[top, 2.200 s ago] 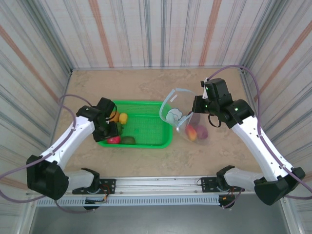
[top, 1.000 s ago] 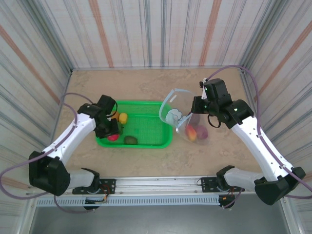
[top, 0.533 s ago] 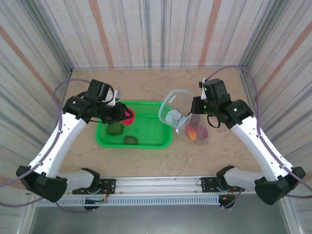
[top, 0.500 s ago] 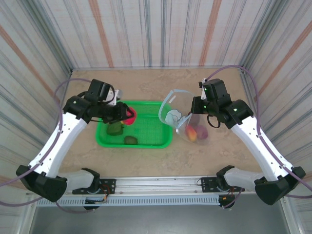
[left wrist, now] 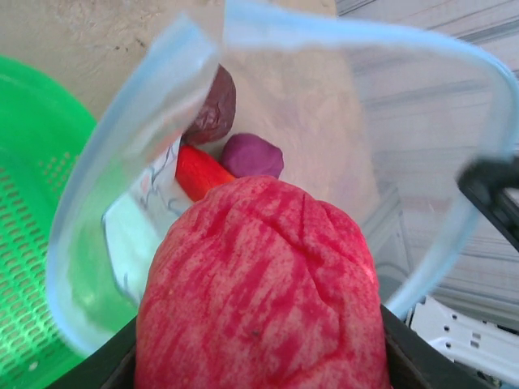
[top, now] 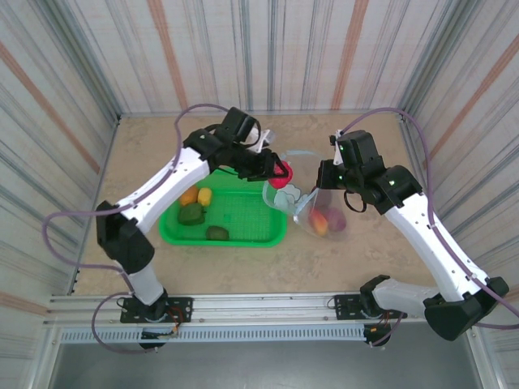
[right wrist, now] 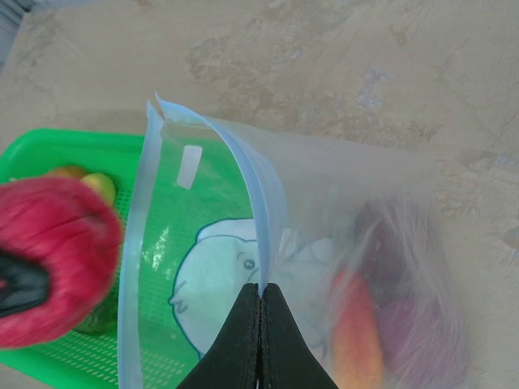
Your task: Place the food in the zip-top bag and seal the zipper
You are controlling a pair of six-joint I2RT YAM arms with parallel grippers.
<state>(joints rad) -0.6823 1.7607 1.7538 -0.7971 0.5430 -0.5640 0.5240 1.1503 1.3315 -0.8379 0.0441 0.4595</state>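
Left claw (top: 280,173) is clamping the red fruit (left wrist: 259,284) between its jaws and hanging just above the open mouth of the bag (right wrist: 340,178). The bag is standing on the tabletop (top: 373,259) just beside the right end of the basket (top: 251,212). Right claw (right wrist: 261,298) is pinching the rim, jaws together on the plastic at the zipper strip (left wrist: 357,39), so the mouth is gaping in a wide loop. A maroon piece (left wrist: 212,105) and a purple piece (left wrist: 253,156) are lying at the bottom.

For a clean drop, the fruit should be going down through the middle of the loop, clear of the blue strip, before the jaws part. Letting go too high is risking a bounce off the rim. The right claw should be holding the rim steady. A yellow piece (top: 205,195) and a green piece (top: 191,214) are among those waiting in the basket.
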